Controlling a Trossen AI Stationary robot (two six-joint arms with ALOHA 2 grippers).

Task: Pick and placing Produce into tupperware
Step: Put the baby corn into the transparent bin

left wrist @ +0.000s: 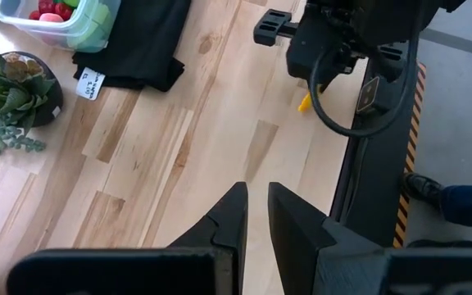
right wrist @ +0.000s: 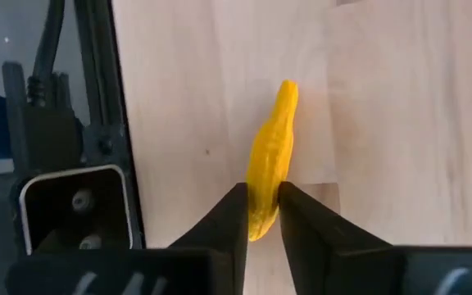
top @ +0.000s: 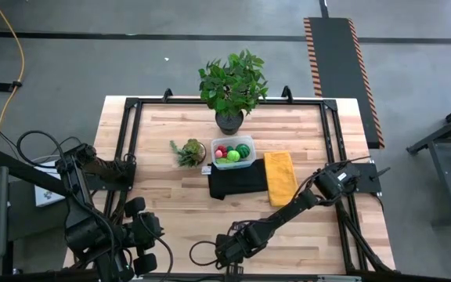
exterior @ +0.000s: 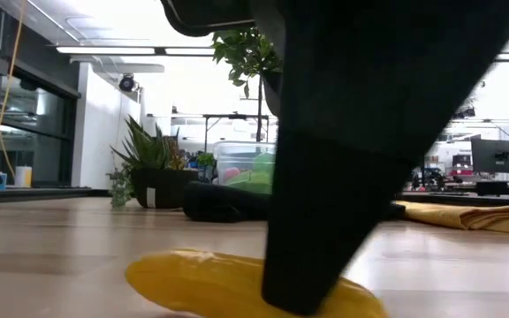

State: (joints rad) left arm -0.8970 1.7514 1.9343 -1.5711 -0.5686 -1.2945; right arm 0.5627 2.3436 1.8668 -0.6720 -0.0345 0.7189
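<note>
Gripping the yellow piece (right wrist: 270, 168) near one end, the right hand (right wrist: 260, 215) sat at the lower centre of the high view, low against the desk (top: 171, 204), its two fingers pinched narrow on the toy. In the right wrist view most of the piece's length stuck out beyond the fingertips, and in the low view it lay flat on the wood under the dark finger. The tupperware (top: 234, 152) stood well apart, at the centre of the high view, resting on the edge of the black cloth (top: 237, 182) with the yellow cloth (top: 280, 177) just beside it; red and green produce (top: 233, 151) already lay inside. The left hand (left wrist: 256, 215) waited at the lower left of the high view, its fingers nearly together and holding nothing.

The likely trouble was the off-centre grip: with so much of the smooth, tapered piece hanging free, it could swivel or slide out as it was lifted and carried. The box looked fairly full too, so a long piece might perch on the rim or on the other fruit and roll off. The small spiky plant (top: 189, 151) stood near the box and could be brushed on approach
</note>
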